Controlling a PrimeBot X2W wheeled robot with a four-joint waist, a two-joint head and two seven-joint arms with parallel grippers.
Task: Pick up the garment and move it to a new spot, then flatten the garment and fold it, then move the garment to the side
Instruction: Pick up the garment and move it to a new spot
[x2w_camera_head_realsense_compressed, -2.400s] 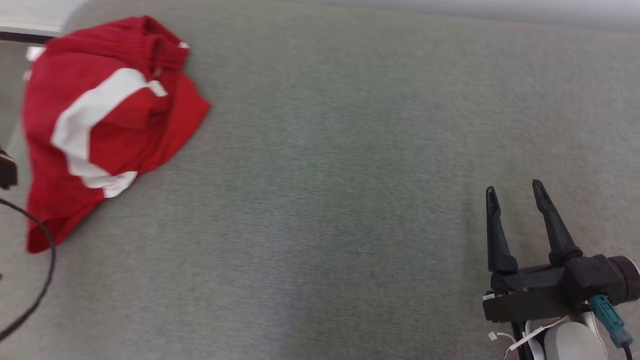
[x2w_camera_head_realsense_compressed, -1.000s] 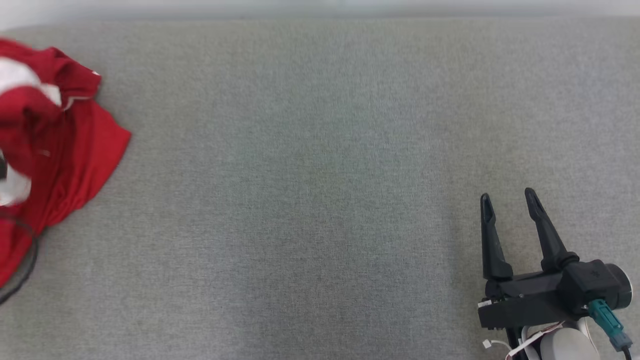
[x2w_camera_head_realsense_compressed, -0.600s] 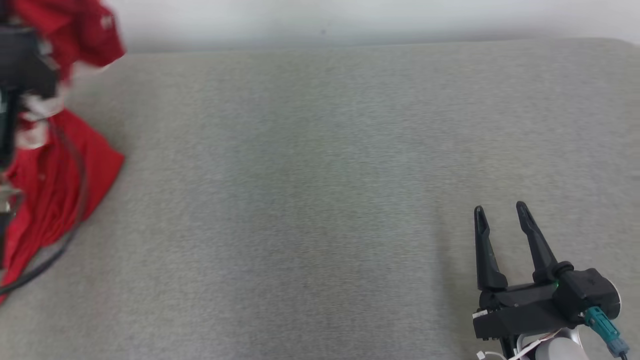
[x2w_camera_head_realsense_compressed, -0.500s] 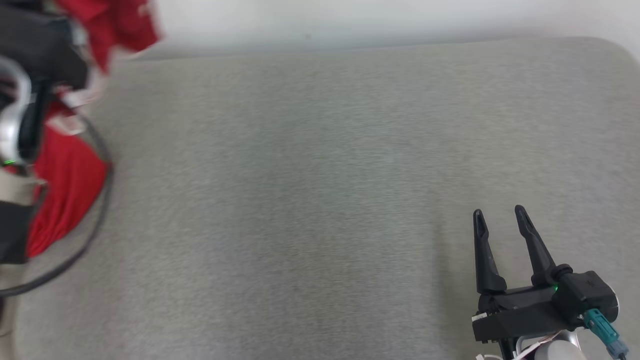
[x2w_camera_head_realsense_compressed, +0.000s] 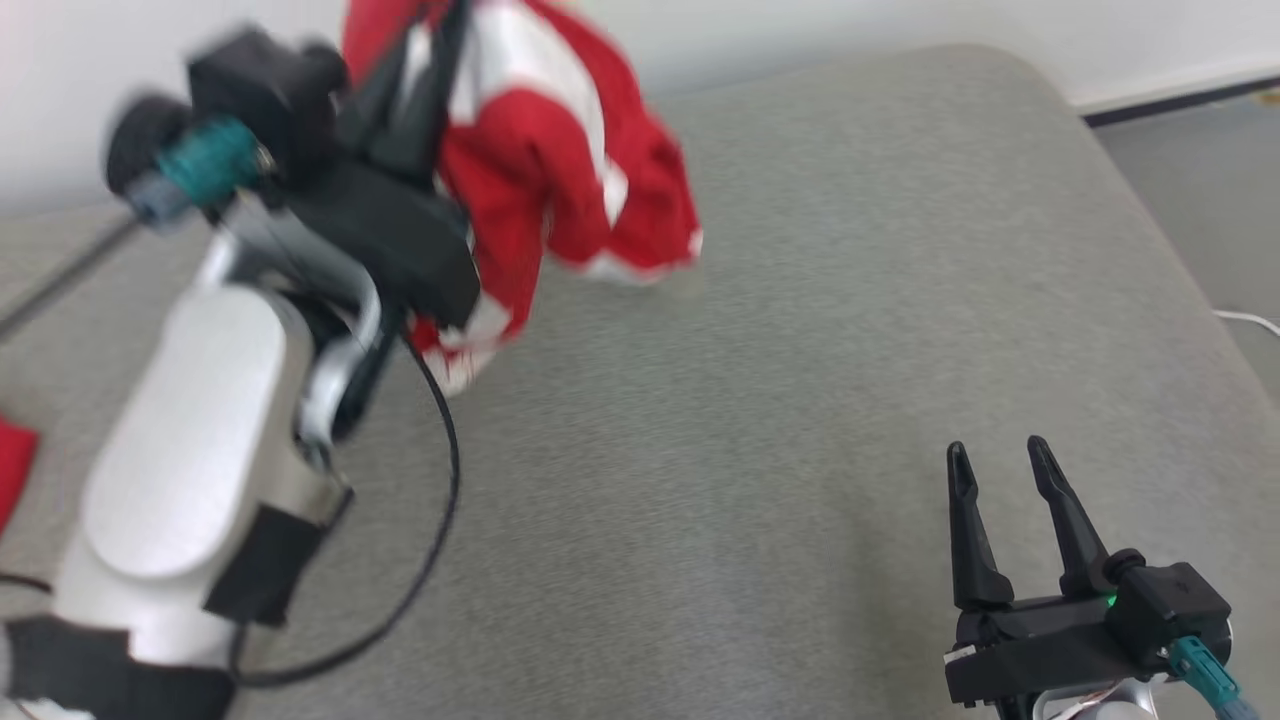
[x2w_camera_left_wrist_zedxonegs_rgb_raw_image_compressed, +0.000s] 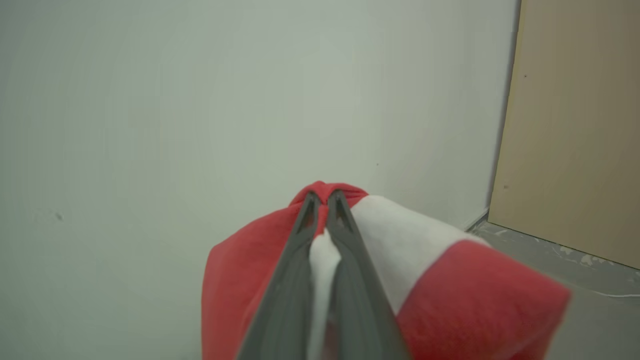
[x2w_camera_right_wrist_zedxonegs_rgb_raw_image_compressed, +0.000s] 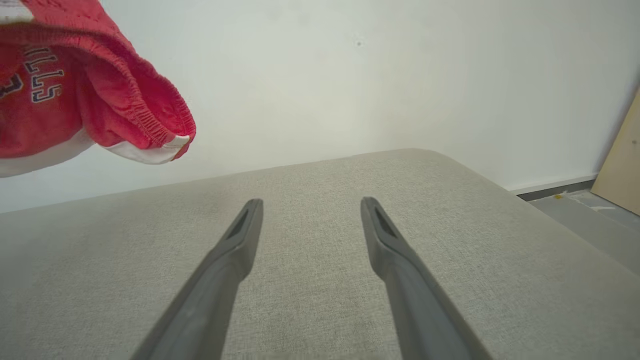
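The garment (x2w_camera_head_realsense_compressed: 560, 170), earlier lying at nine o'clock, now hangs at eleven o'clock, pinched in the closed left gripper (x2w_camera_left_wrist_zedxonegs_rgb_raw_image_compressed: 324, 195); the right gripper (x2w_camera_head_realsense_compressed: 997, 448) gapes empty.

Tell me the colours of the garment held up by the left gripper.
The garment is red with broad white bands; the head view shows it best.

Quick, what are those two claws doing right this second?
Left end effector: closed on the red garment, holding it in the air.
Right end effector: open, holding nothing.
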